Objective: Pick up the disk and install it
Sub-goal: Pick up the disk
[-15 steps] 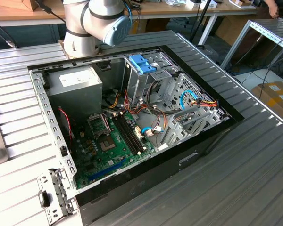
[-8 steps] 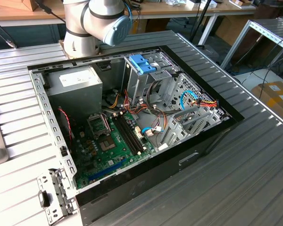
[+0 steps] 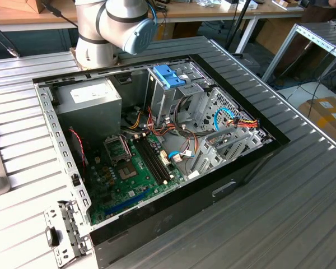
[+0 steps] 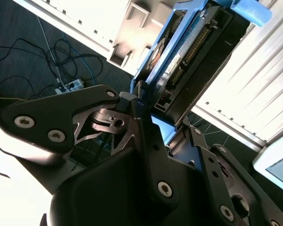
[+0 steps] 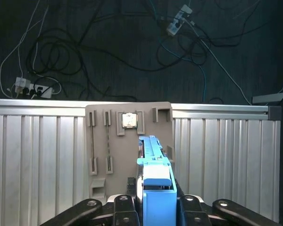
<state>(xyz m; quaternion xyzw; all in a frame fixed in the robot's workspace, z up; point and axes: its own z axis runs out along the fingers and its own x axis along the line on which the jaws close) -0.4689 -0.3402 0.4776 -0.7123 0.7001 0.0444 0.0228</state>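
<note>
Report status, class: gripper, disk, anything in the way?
Gripper shut on disk. Disk outside the open computer case, near a tan holder. No blockage seen.

An open computer case (image 3: 173, 219) sits on the ribbed counter (image 3: 294, 224), green motherboard (image 3: 123, 185) beside a grey power-supply box (image 3: 87, 109); cables (image 5: 61, 61) tangle on the floor (image 5: 122, 28).

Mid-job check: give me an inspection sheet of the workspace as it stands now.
Surface: ribbed metal table; open computer case lies on it.
Job's things: disk with blue rails, held in the gripper, a grey parts tray beyond it.
Clutter: small chip in the tray; metal bracket at the case's corner.
Gripper: shut on the disk.
Cables: wire bundles inside the case; cords on the floor.
Surroundings: power strip on the dark floor.
</note>
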